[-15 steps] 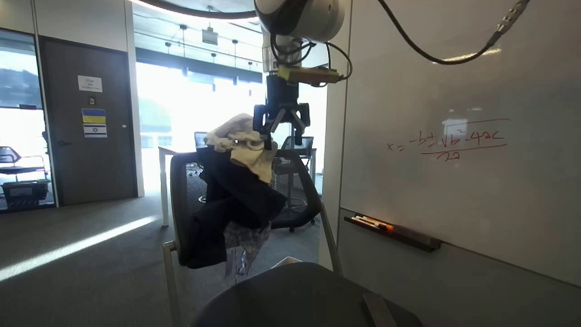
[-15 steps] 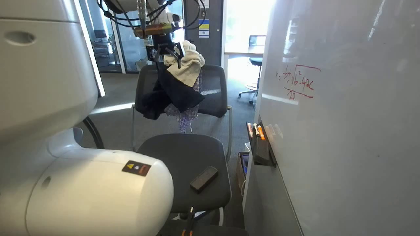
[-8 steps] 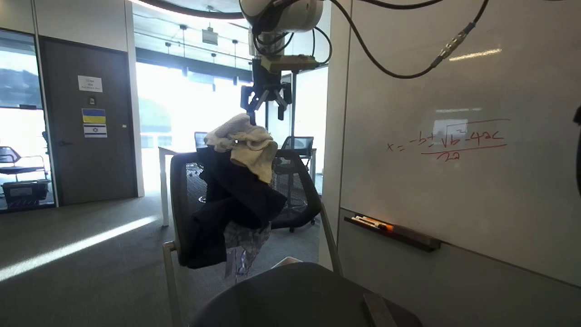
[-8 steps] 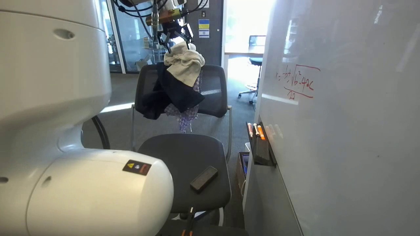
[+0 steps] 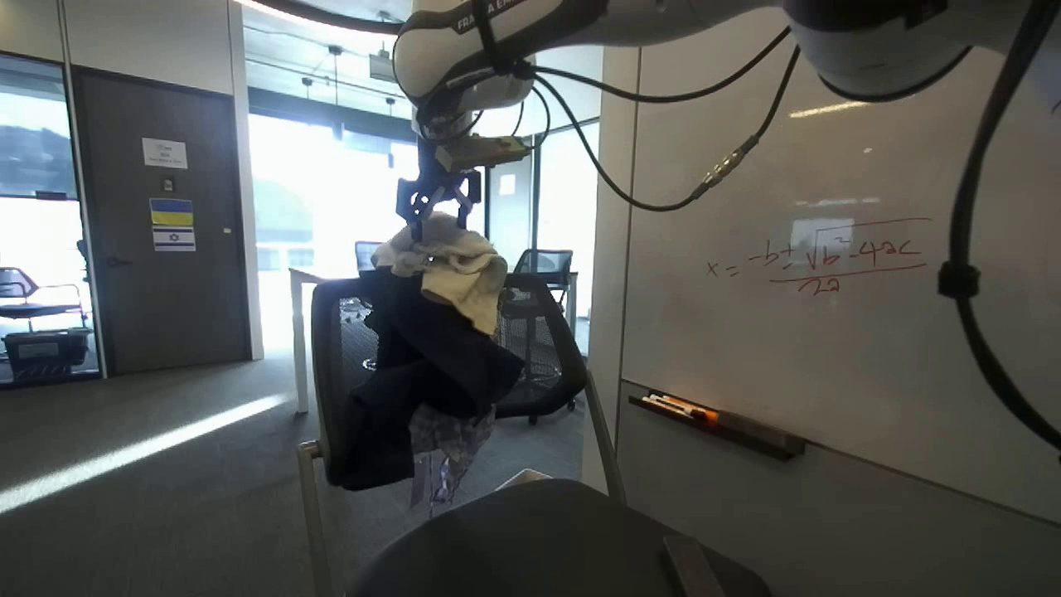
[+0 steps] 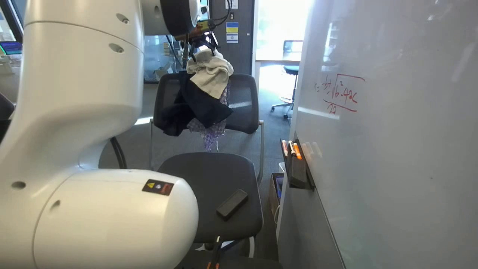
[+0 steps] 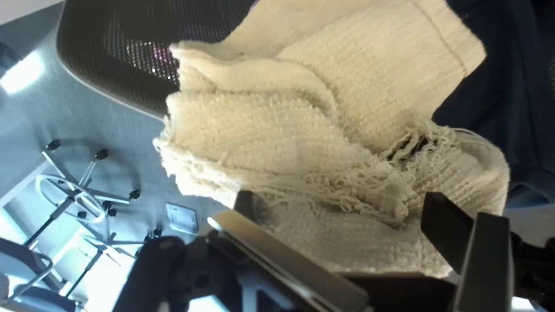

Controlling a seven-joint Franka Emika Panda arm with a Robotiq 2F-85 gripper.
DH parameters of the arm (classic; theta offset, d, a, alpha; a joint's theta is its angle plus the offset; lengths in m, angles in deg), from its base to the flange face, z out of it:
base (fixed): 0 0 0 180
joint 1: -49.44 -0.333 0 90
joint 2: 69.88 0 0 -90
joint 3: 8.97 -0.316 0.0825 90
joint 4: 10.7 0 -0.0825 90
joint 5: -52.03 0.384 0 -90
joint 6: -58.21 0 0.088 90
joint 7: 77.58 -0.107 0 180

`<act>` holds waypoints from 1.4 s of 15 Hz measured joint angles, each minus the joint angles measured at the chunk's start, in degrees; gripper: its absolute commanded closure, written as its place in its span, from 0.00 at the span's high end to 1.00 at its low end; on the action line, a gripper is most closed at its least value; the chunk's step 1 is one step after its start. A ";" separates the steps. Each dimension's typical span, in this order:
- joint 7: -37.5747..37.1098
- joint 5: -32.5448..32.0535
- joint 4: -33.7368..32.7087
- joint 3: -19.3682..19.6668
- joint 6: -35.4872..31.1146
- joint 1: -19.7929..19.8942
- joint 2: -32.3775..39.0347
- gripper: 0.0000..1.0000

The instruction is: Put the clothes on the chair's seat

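A cream cloth (image 5: 464, 286) with frayed edges lies bunched over the top of the chair's backrest (image 6: 244, 101). A dark navy garment (image 6: 203, 102) and a purple patterned cloth (image 6: 209, 132) hang below it down the front of the backrest. The chair's seat (image 6: 205, 172) is in both exterior views. My gripper (image 5: 440, 229) points down at the top of the cream cloth. In the wrist view my gripper (image 7: 339, 208) is open, its fingers wide apart with the cream cloth (image 7: 269, 125) between and beneath them. Whether the fingertips touch the cloth is hard to tell.
A dark eraser (image 6: 232, 204) lies on the seat. A whiteboard (image 6: 388, 149) stands beside the chair, with a marker tray (image 6: 298, 175) jutting out. A box (image 6: 275, 190) is on the floor between them. The arm's large white link (image 6: 112, 209) hides part of the seat.
My gripper first rose, then moved left in an exterior view and down to the top of the cream cloth. It stays open. The clothes look unmoved.
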 measured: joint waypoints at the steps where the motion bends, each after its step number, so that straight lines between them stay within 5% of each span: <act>1: 0.15 -2.18 -0.85 0.16 -0.90 -0.31 1.13 0.74; 9: 0.20 -7.28 -2.11 0.64 -3.36 -0.67 2.77 0.14; 10: 0.20 -6.86 -1.95 0.55 -3.35 -0.53 2.81 0.55; 12: 0.30 -6.16 -1.51 0.46 -3.19 -0.26 3.16 0.51; 14: 0.31 -5.91 -1.19 0.43 -3.18 -0.09 3.86 0.62; 15: 0.31 -5.91 -1.14 0.43 -3.19 -0.07 4.26 0.56; 16: 0.31 -5.92 -1.13 0.44 -3.19 -0.06 4.56 0.27; 18: 0.31 -6.04 -1.13 0.49 -3.19 -0.06 4.65 0.29; 21: 0.27 -6.03 -1.16 0.48 -3.20 -0.06 4.48 0.06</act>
